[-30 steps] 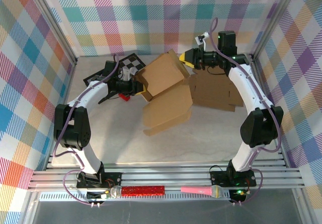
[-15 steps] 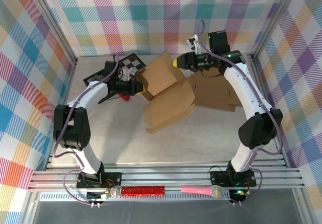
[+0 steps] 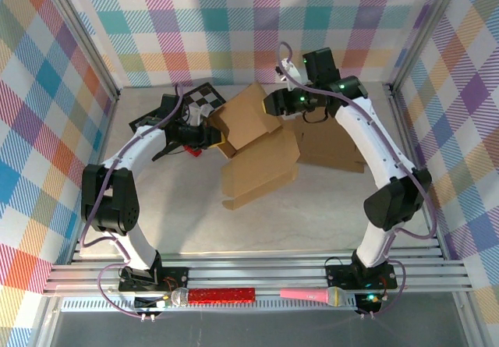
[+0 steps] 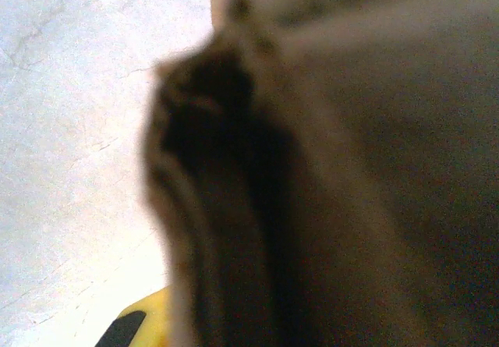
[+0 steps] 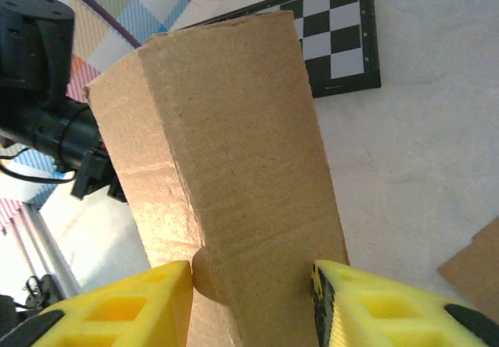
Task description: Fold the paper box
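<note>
The brown paper box [image 3: 253, 140] is held up above the table's middle, partly folded, with its flaps hanging toward the front. My left gripper [image 3: 217, 135] is shut on its left edge. In the left wrist view the blurred dark cardboard [image 4: 351, 168] sits right against the camera. My right gripper [image 3: 269, 104] is at the box's upper right panel. In the right wrist view that panel [image 5: 234, 168] stands behind the open yellow fingers [image 5: 132, 308], and its width reaches past both of them.
A checkerboard [image 3: 204, 95] lies at the back left, also behind the box [image 5: 343, 35]. Flat cardboard sheets [image 3: 331, 140] lie at the right. A small red object [image 3: 193, 150] sits under the left arm. A red microphone [image 3: 214, 295] and a pink one [image 3: 312, 295] rest on the front rail.
My right arm has swung left from beside the box onto its upper right panel, and its jaws have widened. The box has tilted slightly; the left arm has held still.
</note>
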